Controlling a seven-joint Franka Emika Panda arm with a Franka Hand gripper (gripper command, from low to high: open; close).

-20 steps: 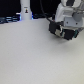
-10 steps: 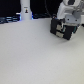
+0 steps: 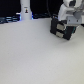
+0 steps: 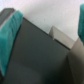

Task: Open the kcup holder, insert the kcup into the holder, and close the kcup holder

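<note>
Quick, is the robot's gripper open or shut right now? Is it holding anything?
Gripper: open, its teal fingers spread wide over the black kcup holder, holding nothing.

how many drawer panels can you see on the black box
2. On the kcup holder at the exterior view's upper right, the panels sit stacked: an upper panel and a lower panel. The white tool above covers part of the box, possibly hiding more.

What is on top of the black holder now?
The white tool is right over the holder and hides its top in the exterior view. No kcup shows there. The holder's inside cannot be seen.
</note>
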